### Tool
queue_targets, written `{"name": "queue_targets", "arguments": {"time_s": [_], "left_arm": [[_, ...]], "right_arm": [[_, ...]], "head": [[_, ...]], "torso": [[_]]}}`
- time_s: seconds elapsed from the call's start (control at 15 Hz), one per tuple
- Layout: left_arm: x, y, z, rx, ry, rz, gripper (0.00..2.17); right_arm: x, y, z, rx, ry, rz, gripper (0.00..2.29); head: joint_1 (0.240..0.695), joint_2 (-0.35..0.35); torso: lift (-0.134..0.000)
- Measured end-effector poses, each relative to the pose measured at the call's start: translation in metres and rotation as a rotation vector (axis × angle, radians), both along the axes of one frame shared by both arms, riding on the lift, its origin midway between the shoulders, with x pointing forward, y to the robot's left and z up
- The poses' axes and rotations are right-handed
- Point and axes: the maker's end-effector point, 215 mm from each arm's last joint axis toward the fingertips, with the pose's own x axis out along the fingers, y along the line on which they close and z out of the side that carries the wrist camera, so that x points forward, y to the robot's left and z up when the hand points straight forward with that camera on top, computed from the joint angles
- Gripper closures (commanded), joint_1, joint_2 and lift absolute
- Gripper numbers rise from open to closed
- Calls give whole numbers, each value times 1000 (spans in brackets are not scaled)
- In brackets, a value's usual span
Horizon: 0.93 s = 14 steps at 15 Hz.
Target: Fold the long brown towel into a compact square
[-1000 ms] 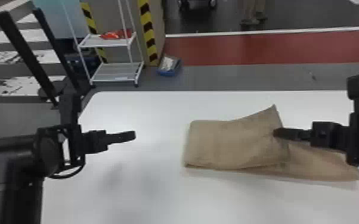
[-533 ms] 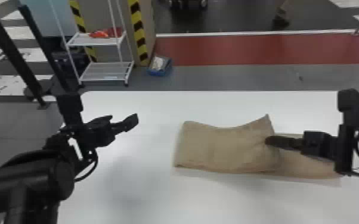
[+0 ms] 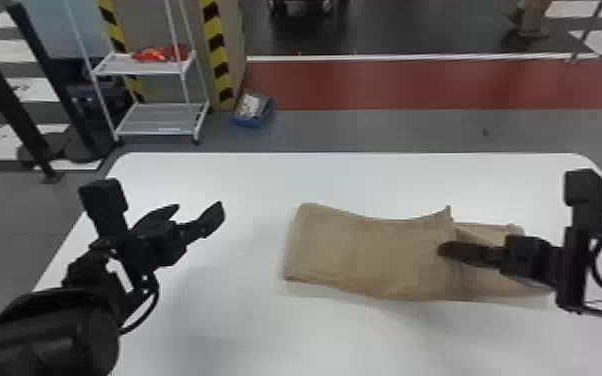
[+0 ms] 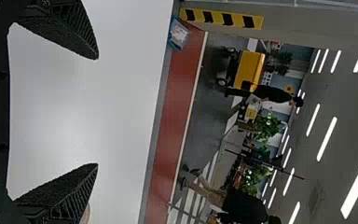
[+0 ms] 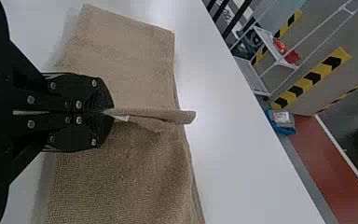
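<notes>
"Towel (image 3: 365,252) lies doubled over on our white bench (image 3: 265,335); what can't we make out?"

"We can't see how its lower layers lie beneath the top one. In the head view our right gripper (image 3: 441,249) hides part of its right end, and in the right wrist view the cloth runs out past the edge. The tan sliver (image 4: 86,215) by one finger in the left wrist view is too cut off for us to name, and the small white patch (image 5: 122,118) at the pinch is too tiny to read."

"So how do we have the cloth?"

"Our right one is closed tight on a raised ridge of it, near where the upper layer ends. Most of the doubled part lies left of those fingertips, and a corner pokes up just beyond them."

"And our left gripper (image 3: 196,210)?"

"We have that one spread wide above the bench, with the towel well apart, off to its right."
</notes>
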Motion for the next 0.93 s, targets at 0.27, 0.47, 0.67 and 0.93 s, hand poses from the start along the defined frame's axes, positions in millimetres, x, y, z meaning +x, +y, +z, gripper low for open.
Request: {"name": "queue_targets", "arguments": {"time_s": [0.27,0.47,0.67,0.93], "left_arm": [[-13,4,-7,-13,-8,9,63],[-27,-1,-18,-38,-11,6,66],[-41,-3,-28,-55,-8,6,70],[-49,3,-29,-54,-27,22,70]], "right_arm": [[16,-15,41,-5,-94,-25,1652],[3,-33,-14,6,13,-49,1649],[19,-40,-15,35,-2,-44,1649],[17,-68,9,55,3,-44,1652]], "head": [[695,46],[695,27],[695,12],[695,-12]], "torso": [[-120],[-120],[-120],[-120]]}}
